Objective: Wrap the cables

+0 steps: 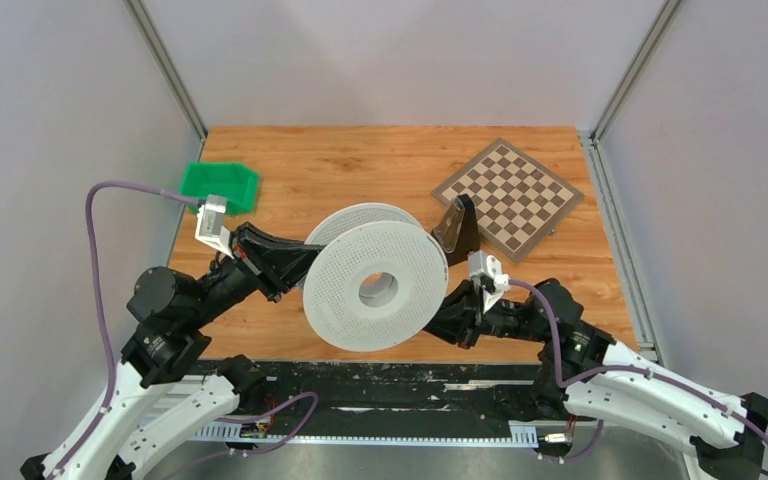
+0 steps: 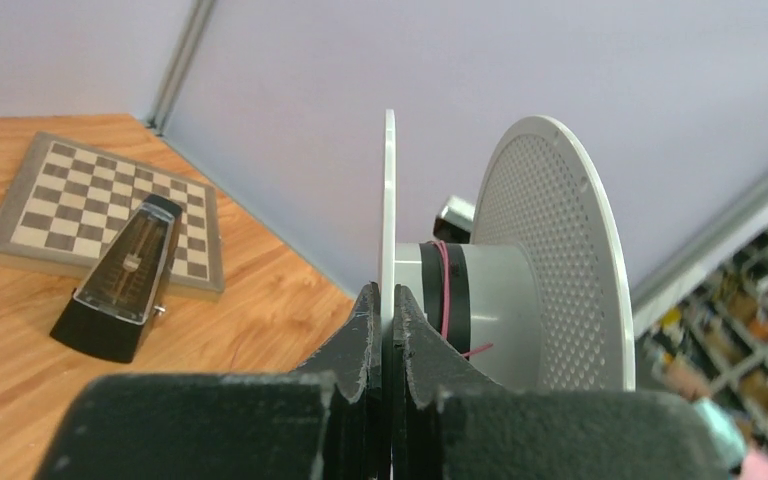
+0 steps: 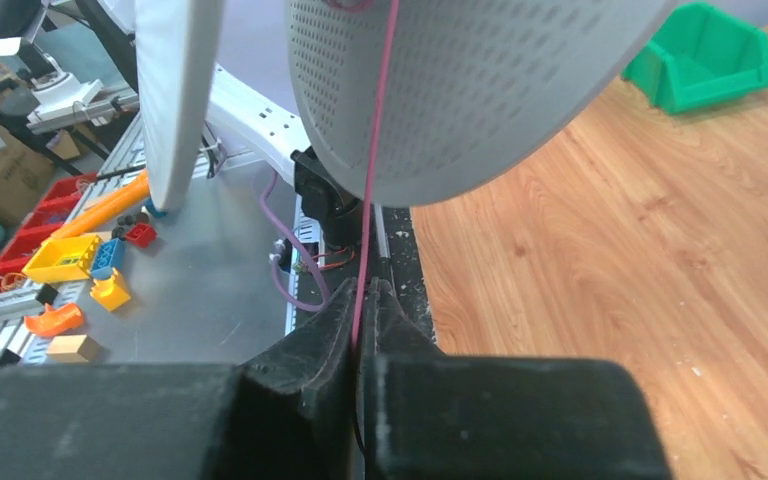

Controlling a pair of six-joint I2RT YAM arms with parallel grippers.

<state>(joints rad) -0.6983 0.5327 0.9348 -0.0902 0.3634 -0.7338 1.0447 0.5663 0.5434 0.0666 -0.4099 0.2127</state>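
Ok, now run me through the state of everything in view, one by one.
spool: lifted off the table, tilted, gripped at one rim.
wire: a few turns wound on the spool, running taut down to the right gripper.
left gripper: shut on the spool.
right gripper: shut on the wire.
metronome: standing upright on the table.
chessboard: lying flat, no pieces on it.
green bin: open side up.

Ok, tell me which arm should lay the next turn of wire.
Right. The right gripper pinches the wire, which runs up to the spool. The left gripper is clamped on the spool's flange, holding it.
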